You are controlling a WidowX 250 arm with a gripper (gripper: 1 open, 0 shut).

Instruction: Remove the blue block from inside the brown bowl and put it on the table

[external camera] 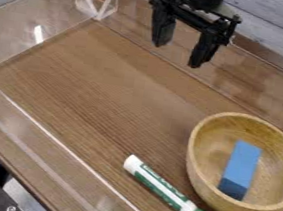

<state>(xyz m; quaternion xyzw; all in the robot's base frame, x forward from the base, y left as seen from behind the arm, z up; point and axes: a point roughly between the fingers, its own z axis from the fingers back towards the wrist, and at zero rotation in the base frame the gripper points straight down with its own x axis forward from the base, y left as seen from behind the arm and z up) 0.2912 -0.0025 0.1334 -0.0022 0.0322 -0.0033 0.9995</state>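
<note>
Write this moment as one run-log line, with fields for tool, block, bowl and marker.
tool: open, empty, above far table edge | blue block: inside brown bowl | marker: on table, left of bowl | step: block not yet grasped

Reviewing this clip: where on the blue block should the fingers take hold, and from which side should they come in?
Probably from straight above, closing across the blue block's two long side faces near its middle. It lies flat inside the brown bowl, whose raised rim blocks a sideways approach, and the narrow width suits the open gripper, which already points down, off to the upper left.
</note>
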